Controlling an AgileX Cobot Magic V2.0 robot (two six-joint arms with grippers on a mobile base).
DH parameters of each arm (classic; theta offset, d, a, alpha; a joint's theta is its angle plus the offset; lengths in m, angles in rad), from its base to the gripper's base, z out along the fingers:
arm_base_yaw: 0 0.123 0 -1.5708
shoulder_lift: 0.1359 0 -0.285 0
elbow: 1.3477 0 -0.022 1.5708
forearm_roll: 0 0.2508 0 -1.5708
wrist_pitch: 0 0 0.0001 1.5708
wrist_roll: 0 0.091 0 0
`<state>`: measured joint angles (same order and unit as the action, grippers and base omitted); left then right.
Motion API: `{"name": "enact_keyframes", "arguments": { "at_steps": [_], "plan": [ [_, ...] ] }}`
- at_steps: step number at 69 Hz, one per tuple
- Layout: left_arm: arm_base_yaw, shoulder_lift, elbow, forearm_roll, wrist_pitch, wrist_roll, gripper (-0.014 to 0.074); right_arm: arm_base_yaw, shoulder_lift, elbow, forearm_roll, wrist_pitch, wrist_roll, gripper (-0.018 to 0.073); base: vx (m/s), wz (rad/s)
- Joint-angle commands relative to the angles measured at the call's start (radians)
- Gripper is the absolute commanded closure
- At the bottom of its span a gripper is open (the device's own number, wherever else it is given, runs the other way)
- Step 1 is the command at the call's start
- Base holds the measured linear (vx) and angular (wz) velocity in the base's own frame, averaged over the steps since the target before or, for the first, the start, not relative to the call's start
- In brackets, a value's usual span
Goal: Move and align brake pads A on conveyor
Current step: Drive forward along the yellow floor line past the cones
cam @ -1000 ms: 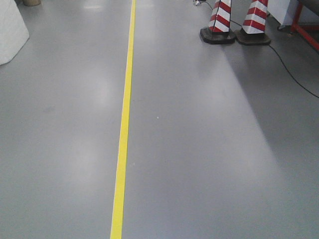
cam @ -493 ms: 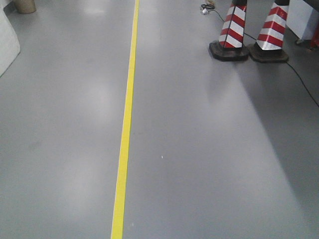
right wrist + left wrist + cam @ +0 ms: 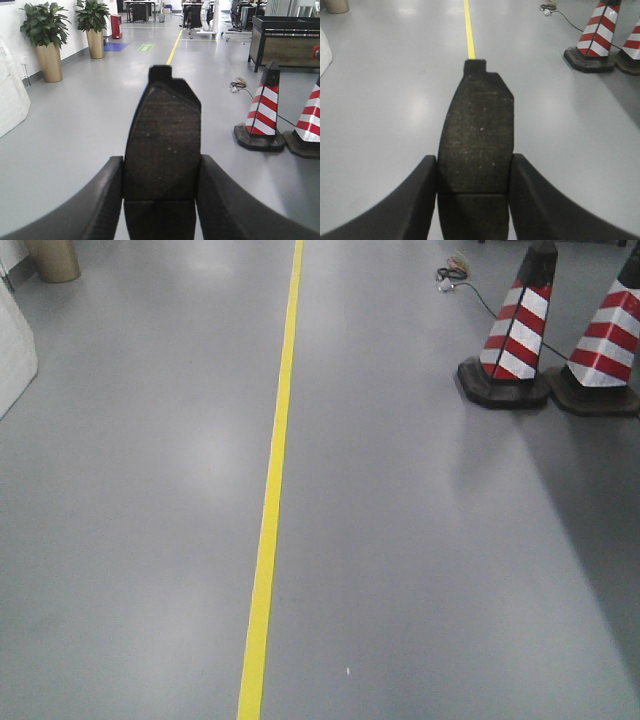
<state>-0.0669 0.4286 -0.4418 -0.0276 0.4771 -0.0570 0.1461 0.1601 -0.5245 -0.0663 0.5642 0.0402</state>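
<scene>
You have no brake pads A in view. Your left gripper (image 3: pixel 475 170) has both dark fingers closed together over the grey floor (image 3: pixel 130 540). Your right gripper (image 3: pixel 161 170) is closed the same way. One yellow line (image 3: pixel 272 510) runs along the floor. Two striped cones (image 3: pixel 505 350) stand side by side at its right, with one cable (image 3: pixel 470 285) beyond them. Two potted plants (image 3: pixel 42 40) stand far left.
</scene>
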Motion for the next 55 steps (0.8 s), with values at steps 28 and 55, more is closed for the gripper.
{"name": "enact_keyframes", "arguments": {
  "at_steps": [28,55],
  "plan": [
    [-0.006,0.005,-0.031,-0.008,-0.088,-0.003,0.0602,-0.002,0.015,-0.026,-0.007,-0.099,-0.008,0.0564,0.80,-0.05],
    [-0.006,0.002,-0.031,-0.008,-0.084,-0.003,0.0602,-0.002,0.015,-0.026,-0.007,-0.100,-0.008,0.0564,0.75,-0.12]
  ]
}}
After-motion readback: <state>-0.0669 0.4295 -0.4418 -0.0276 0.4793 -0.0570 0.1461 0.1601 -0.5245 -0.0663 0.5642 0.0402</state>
